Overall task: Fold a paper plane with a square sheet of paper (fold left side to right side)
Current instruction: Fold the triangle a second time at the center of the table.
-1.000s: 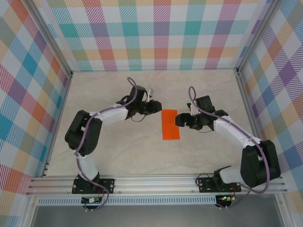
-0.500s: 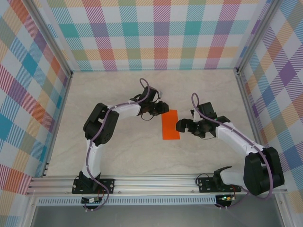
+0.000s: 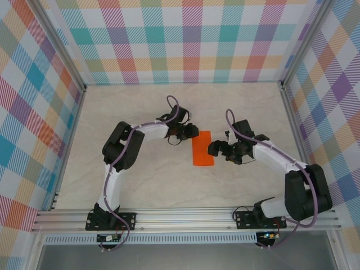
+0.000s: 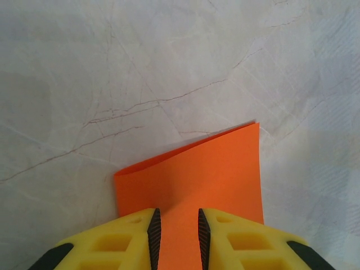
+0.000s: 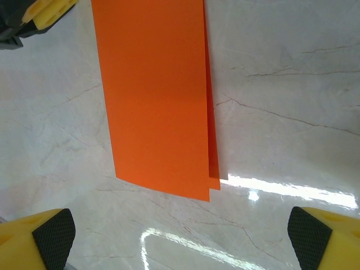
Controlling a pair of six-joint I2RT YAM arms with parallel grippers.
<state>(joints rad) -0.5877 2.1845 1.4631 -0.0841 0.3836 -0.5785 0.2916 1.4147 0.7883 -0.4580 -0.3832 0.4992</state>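
Closer now, my left claw (image 4: 176,216), barely open, sits on the mid-table paper (image 3: 202,148) at its 11 o'clock corner. My right claw (image 5: 180,236) waits wide open at 3 o'clock. Half fold done; plane folds remain.

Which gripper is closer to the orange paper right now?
Left. The left gripper is over the far left corner of the orange paper, which shows between its narrowly parted jaws. The right gripper, wide open, sits just off the right edge.
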